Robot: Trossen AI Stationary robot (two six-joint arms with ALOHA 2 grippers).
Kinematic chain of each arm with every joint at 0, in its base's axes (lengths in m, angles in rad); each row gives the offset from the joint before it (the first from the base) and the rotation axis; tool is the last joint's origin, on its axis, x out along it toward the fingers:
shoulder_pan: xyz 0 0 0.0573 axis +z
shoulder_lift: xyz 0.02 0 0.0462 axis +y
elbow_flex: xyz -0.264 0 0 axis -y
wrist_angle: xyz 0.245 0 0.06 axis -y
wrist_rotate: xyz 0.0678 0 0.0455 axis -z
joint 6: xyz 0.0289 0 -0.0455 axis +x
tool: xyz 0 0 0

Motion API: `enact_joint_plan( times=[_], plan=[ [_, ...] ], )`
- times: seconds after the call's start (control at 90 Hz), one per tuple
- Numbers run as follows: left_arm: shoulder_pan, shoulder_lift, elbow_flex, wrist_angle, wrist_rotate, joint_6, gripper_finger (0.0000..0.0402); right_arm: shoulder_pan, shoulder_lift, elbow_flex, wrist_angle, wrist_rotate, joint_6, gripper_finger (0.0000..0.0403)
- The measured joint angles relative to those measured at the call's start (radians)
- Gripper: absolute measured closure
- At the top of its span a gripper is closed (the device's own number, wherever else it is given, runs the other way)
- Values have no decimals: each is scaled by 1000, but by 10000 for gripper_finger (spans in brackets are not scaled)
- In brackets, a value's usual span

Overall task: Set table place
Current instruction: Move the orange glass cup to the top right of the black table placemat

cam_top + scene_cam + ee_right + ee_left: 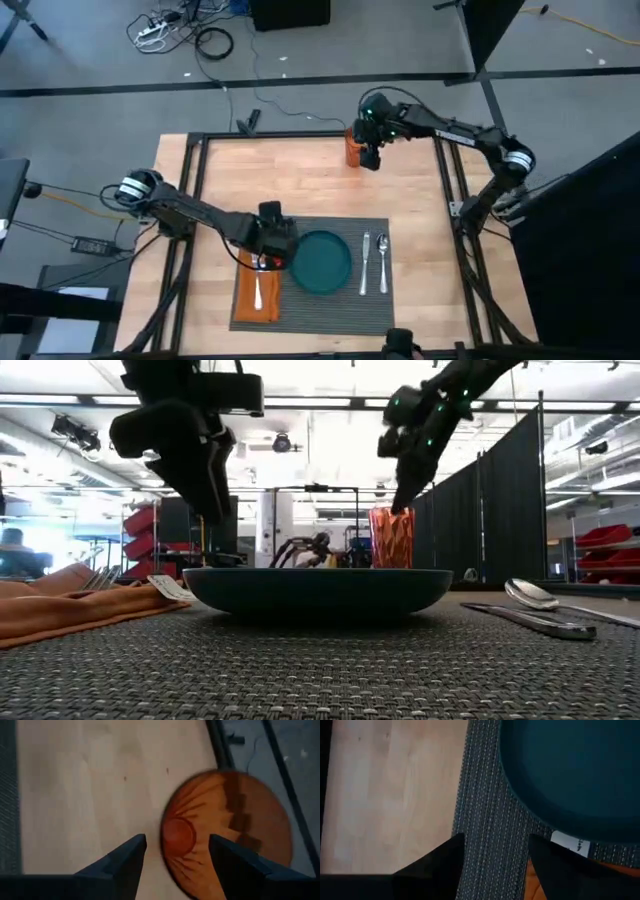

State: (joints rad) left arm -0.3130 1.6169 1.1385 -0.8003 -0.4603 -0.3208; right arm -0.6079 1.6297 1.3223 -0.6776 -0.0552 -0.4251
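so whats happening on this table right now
A two-armed robot is laying a place setting on the light wood-grain table. The dark grey ribbed placemat already holds a teal round plate, a metal knife and spoon, with an orange cloth napkin and a fork on it at the plate's other side. The left gripper hovers open above the plate's edge, holding nothing. The right gripper is open over an orange ribbed cup at the table's far edge.

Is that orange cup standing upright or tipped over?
Upright: the orange cup stands straight on the table, under the right pincer.
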Motion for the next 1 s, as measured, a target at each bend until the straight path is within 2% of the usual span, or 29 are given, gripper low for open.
enact_joint_plan(
  times=[0.133, 0.278, 0.333, 0.5, 0.711, 0.889, 1.0],
  plan=[
    [0, 0, 0, -1, -7, 3, 198, -3, 32, 0, -18, 22, -55, 251],
    [0, 0, 0, -1, -18, 5, 198, 4, 37, 1, -33, 25, -106, 365],
    [0, 0, 0, 0, -28, 7, 198, 11, 28, 1, -54, 33, -113, 389],
    [0, 0, 0, 0, -45, 8, 198, 74, -70, 0, -180, 39, -80, 401],
    [0, 0, 0, 4, -45, 5, 198, 231, -172, 1, -395, 19, 57, 402],
    [0, 0, 0, 6, -45, -1, 198, 369, -214, -83, -374, 47, 178, 403],
    [-1, 1, 0, 18, -45, -1, 198, 445, -212, -171, -357, 134, 230, 403]
  ],
)
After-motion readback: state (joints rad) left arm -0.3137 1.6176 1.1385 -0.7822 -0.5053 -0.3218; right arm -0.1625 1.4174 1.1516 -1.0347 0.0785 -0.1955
